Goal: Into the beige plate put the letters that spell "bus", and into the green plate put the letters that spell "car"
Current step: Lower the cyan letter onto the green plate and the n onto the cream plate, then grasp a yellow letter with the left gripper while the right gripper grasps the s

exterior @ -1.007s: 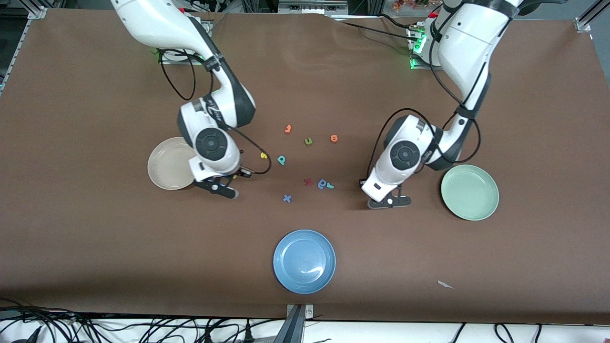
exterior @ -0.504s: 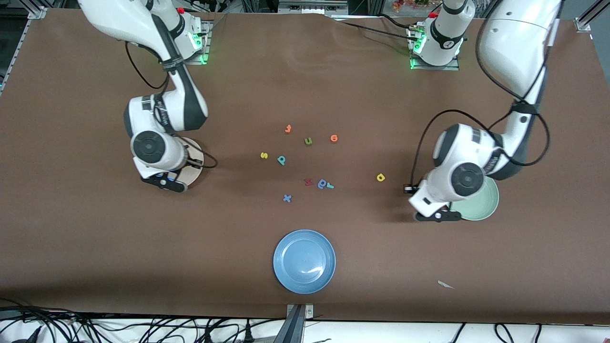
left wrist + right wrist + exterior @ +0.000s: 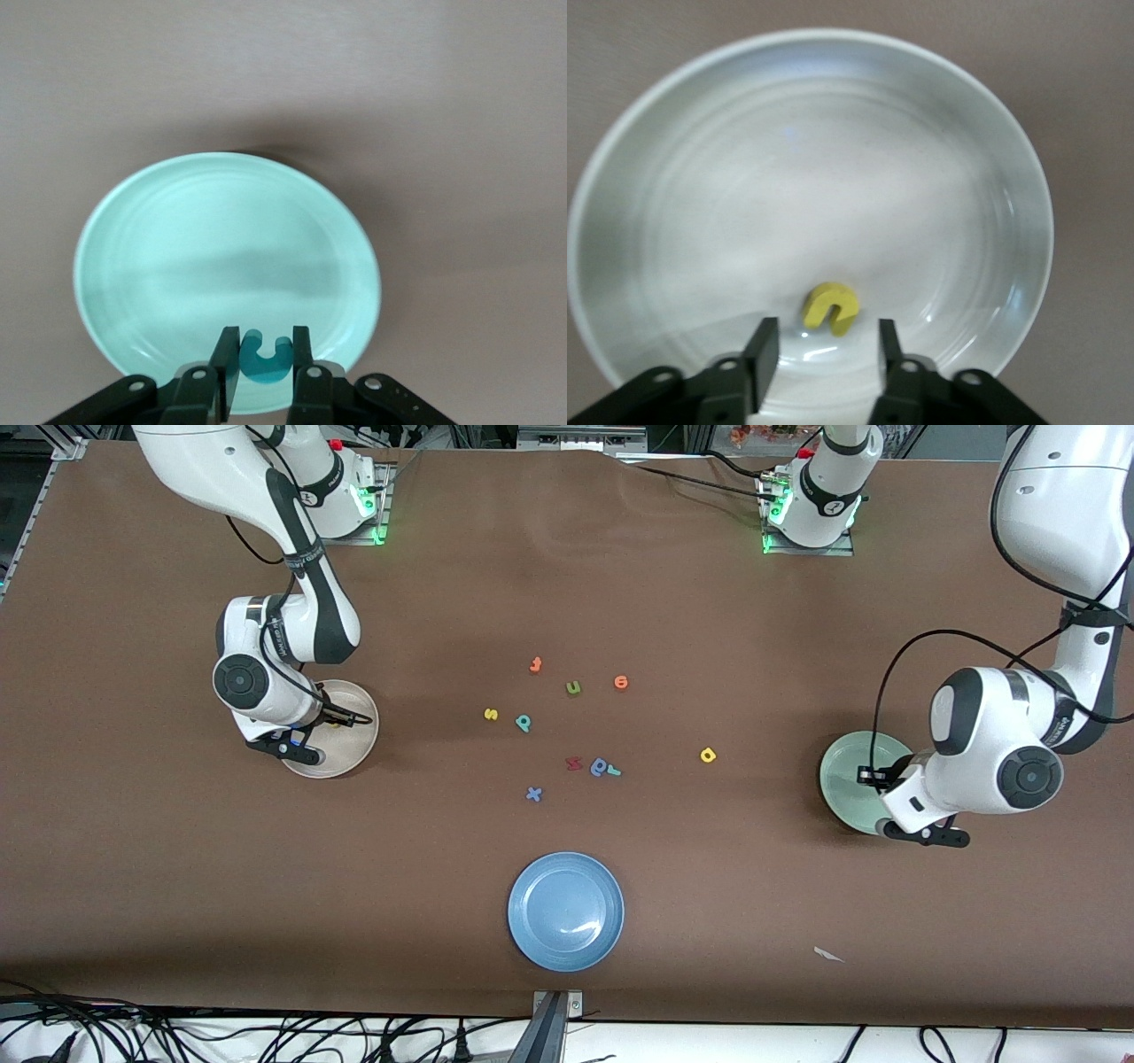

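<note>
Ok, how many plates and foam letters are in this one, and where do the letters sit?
Round plates, beige plate, green plate, blue plate: 3
Foam letters loose on the table: 10
Yellow foam letter in the beige plate: 1
Teal foam letter in the left gripper, over the green plate: 1
Total: 15

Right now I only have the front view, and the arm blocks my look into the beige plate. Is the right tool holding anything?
Observer: No. The right tool is open over the beige plate. The yellow u lies in the plate between the fingers, touching neither.
Operator: And the left tool, is it carrying a letter?
Observer: Yes. The left tool is shut on the teal c, above the green plate, near its middle.
</note>
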You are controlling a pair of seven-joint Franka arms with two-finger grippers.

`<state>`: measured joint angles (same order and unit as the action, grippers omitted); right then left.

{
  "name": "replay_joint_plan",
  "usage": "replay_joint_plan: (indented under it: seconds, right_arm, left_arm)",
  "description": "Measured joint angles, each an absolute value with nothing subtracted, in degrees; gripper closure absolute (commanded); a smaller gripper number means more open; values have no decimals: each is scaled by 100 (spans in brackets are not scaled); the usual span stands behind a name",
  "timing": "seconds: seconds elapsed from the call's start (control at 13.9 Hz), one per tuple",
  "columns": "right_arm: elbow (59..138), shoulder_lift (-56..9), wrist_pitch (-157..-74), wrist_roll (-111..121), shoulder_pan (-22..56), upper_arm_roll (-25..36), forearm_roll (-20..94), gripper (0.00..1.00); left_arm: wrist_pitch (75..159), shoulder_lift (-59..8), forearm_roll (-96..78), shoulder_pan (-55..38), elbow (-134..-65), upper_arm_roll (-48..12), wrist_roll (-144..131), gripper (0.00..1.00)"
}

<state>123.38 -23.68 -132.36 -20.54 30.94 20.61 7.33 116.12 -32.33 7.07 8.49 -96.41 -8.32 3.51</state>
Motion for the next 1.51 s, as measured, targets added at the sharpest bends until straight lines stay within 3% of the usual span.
replay_joint_plan:
  seconds: [0.22, 0.29, 0.36, 0.43, 0.65, 0.86, 1.08, 1.44, 1.51]
  right_arm:
    - [11972, -2113, -12639, -2547, 3133, 1902, 769, 2]
    - [11812, -2053, -12504, -3007, 3151, 1731, 786, 2]
    - [11680, -2015, -12449, -3601, 3170, 1498, 798, 2]
    - [11579, -2008, -12451, -4250, 3192, 1234, 799, 2]
    - [11485, -2068, -12704, -5862, 3297, 608, 802, 5]
    - [11487, -2339, -13331, -7371, 3476, 230, 804, 8]
    - [11485, -2715, -13924, -8417, 3836, 110, 804, 20]
    - [11483, -3093, -14378, -8753, 3941, 123, 804, 24]
    - [11483, -3114, -14439, -8759, 3941, 125, 804, 30]
  left_arm:
    - [12847, -2769, 713, 1068, -10735, -837, 364, 74]
    - [13060, -2679, 713, 1120, -10975, -838, 364, 59]
    - [13248, -2621, 713, 1156, -11178, -838, 365, 24]
    - [13416, -2583, 713, 1177, -11328, -840, 365, 0]
    - [13495, -2506, 713, 1182, -11426, -864, 364, 0]
    - [13023, -2399, 713, 1164, -11235, -1006, 179, 0]
    - [12912, -2387, 621, 1081, -11154, -1487, -636, 1]
    - [13783, -2848, 443, 357, -11180, -1799, -2687, 2]
    - [13915, -2961, 443, 184, -11181, -1798, -3103, 3]
